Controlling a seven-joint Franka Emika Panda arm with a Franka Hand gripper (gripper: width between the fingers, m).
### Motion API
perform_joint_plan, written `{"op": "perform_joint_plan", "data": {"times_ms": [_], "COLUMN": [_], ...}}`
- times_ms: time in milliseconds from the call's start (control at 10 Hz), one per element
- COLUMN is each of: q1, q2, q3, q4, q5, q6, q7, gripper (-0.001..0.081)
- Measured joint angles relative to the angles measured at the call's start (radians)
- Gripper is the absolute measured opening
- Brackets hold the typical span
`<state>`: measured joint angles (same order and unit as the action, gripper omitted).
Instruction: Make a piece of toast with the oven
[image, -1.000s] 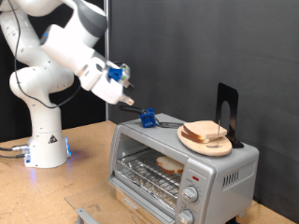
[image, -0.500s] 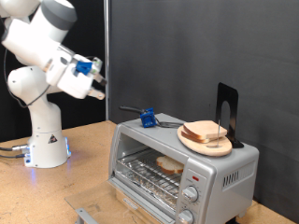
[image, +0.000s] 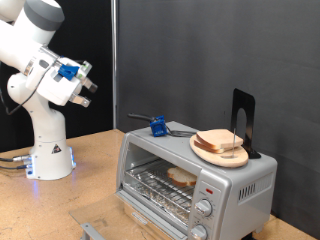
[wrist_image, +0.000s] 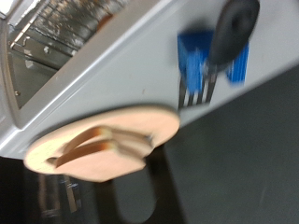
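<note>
The silver oven (image: 240, 185) stands on the wooden table at the exterior view's lower right. A piece of toast (image: 182, 177) lies on the wire rack inside it. A round wooden plate (image: 205, 152) with other bread slices (image: 221, 142) sits on the oven's top. My gripper (image: 87, 88) is high at the exterior view's upper left, far from the oven, with nothing seen in it. The wrist view shows the oven's top (wrist_image: 112, 75), the plate (wrist_image: 56, 159) and the slices (wrist_image: 98, 142), blurred; the fingers do not show there.
A fork in a blue holder (image: 157, 126) lies on the oven's back left corner; it also shows in the wrist view (wrist_image: 213, 56). A black stand (image: 243, 120) rises behind the plate. The arm's base (image: 48, 150) is at the left. Round knobs (image: 204, 208) are on the oven's front.
The arm has swung up and towards the exterior view's left, away from the oven top. The toast, plate and fork have not moved.
</note>
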<state>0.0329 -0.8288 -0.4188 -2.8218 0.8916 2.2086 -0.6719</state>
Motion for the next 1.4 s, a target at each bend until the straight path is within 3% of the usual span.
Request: {"op": "perform_joint_plan", "data": {"times_ms": [100,300,400,500,600,700,800,1000,1200,1400], "q1": [-0.011,-0.067,-0.077,-0.069,-0.082,-0.108,-0.104,-0.105,-0.102,-0.098], "q2": [0.0,0.01,0.021,0.035,0.059,0.095,0.091,0.111,0.197,0.307], "q3": [0.001,-0.005,-0.037,-0.102,-0.137,-0.1,-0.107,-0.123,-0.126,-0.137], "q4": [0.01,0.038,0.058,0.069,0.07,0.08,0.079,0.097,0.144,0.204], "q5": [0.026,0.013,-0.02,-0.036,-0.058,-0.073,-0.064,-0.099,-0.118,-0.118], "q6": [0.002,-0.019,-0.031,-0.034,-0.032,-0.032,-0.033,-0.177,-0.302,-0.373], "q7": [0.113,0.353,0.277,0.117,0.133,0.219,0.178,0.325,0.505,0.563], "gripper": [0.0808,0.0808,0.0808,0.0808,0.0808,0.0808,0.0808,0.0808,0.0808,0.0808]}}
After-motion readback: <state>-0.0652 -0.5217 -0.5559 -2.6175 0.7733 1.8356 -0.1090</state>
